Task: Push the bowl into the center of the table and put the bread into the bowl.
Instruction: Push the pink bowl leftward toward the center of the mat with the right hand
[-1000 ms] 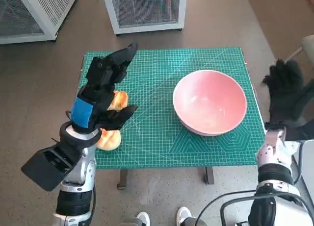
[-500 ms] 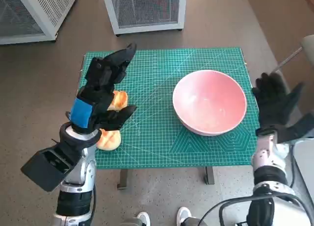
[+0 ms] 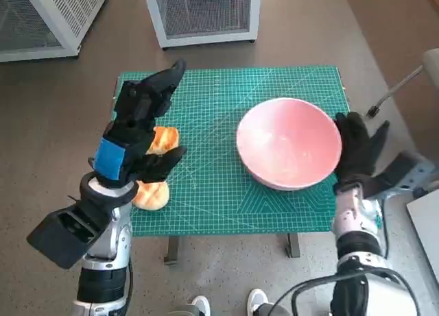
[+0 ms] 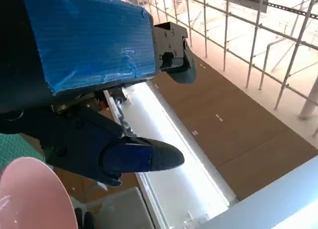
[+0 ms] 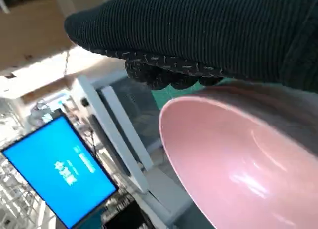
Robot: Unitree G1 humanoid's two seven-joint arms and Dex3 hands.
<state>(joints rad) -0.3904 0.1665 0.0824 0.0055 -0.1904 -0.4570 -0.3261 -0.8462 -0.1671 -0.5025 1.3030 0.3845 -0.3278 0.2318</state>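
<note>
The pink bowl (image 3: 289,142) sits empty on the right half of the green mat (image 3: 212,186); its inside fills the lower right of the right wrist view (image 5: 233,164), and its rim shows in the left wrist view (image 4: 30,199). My right hand (image 3: 357,150) presses flat against the bowl's right outer wall, fingers spread upward. One bread piece lies at the mat's left side, one more near the front left edge (image 3: 152,195). My left hand (image 3: 137,124) hovers above the bread with fingers apart, holding nothing and hiding part of it.
Two white mesh cabinets (image 3: 204,14) stand on the floor behind the table. A grey metal leg (image 3: 401,90) and a pale object's corner (image 3: 425,216) lie to the right. A person's shoes (image 3: 230,304) show at the table's front.
My right hand has swung in from the right and down to the bowl's side; the bowl has shifted slightly left. The left hand has barely moved.
</note>
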